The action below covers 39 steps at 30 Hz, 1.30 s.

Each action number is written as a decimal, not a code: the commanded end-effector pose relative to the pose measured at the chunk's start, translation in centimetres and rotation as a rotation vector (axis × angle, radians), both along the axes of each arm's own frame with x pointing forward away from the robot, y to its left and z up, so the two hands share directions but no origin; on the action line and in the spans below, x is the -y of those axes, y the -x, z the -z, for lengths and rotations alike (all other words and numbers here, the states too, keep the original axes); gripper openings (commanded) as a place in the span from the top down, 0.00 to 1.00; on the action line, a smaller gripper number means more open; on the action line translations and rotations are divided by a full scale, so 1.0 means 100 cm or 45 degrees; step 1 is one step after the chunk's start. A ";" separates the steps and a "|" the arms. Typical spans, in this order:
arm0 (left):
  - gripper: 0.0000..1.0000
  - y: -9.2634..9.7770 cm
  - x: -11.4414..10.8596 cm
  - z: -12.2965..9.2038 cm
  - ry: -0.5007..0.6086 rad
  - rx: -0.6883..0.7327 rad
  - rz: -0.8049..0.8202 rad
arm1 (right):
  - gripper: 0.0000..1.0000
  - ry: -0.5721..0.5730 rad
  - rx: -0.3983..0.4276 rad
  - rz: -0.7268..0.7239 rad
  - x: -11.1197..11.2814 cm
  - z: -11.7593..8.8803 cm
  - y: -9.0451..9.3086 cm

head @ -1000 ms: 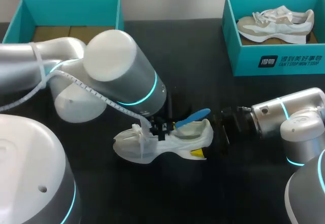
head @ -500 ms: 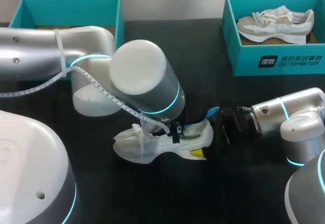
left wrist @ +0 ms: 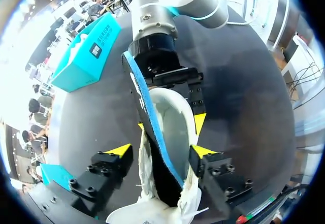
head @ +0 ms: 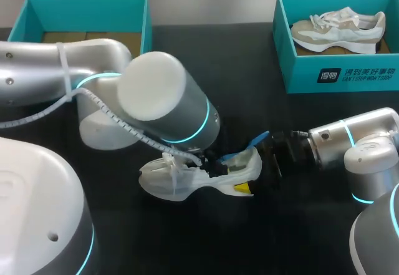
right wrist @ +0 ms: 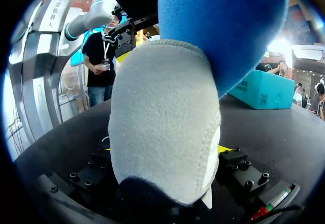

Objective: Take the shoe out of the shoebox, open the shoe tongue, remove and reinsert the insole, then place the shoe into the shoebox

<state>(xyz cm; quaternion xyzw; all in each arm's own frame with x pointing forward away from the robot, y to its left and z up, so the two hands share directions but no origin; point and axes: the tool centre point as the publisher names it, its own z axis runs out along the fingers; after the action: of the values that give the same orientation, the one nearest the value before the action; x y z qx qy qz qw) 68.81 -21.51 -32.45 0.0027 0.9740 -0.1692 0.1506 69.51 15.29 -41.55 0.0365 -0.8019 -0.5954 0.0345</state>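
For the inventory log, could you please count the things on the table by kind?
Shoes: 2
Shoeboxes: 2
Insole: 1
Total: 5

White shoe (head: 187, 184) upright, blue insole (head: 255, 141) slanting out of its opening, teal shoebox (head: 87, 0) well apart
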 end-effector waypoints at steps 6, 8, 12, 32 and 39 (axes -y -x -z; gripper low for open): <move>0.29 0.008 -0.012 -0.013 0.120 0.050 0.023 | 1.00 0.005 -0.001 0.000 -0.001 0.002 0.002; 0.41 0.007 -0.012 -0.014 0.153 0.053 0.019 | 1.00 0.005 -0.001 0.000 -0.001 0.002 0.002; 0.51 0.011 -0.011 -0.017 0.200 0.091 0.011 | 1.00 0.005 -0.001 0.000 -0.001 0.002 0.002; 0.52 0.010 0.006 -0.011 0.305 0.127 -0.075 | 1.00 0.005 -0.001 0.000 -0.001 0.002 0.002; 0.44 0.013 0.013 -0.005 0.334 0.140 -0.097 | 1.00 0.005 -0.001 0.000 -0.001 0.002 0.002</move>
<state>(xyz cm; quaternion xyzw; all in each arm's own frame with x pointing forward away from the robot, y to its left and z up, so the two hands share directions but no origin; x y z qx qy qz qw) 67.64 -22.05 -31.21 -0.0423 0.9347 -0.2872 0.2050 69.51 15.29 -41.55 0.0365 -0.8019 -0.5954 0.0345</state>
